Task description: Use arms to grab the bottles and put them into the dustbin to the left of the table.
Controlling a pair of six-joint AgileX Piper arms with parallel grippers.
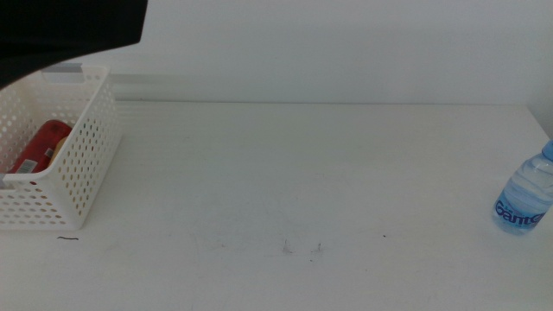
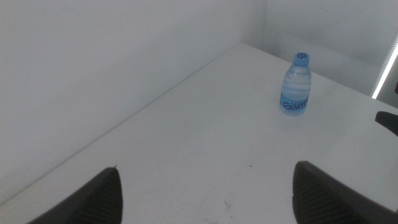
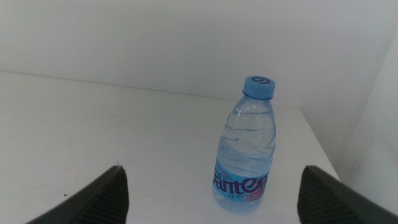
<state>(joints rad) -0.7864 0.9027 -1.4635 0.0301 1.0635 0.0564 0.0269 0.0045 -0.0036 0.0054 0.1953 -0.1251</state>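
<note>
You're most of the way there: the red cola can is already lying in the dustbin, with a sliver of yellow beside it that's probably the tea bottle, hard to say. What's left is the water bottle, standing upright way across the table from the dustbin, at the opposite edge. The right gripper is spread wide, bottle right in front of it, untouched. The left gripper is spread and empty too. Nothing blocks the path.
</note>
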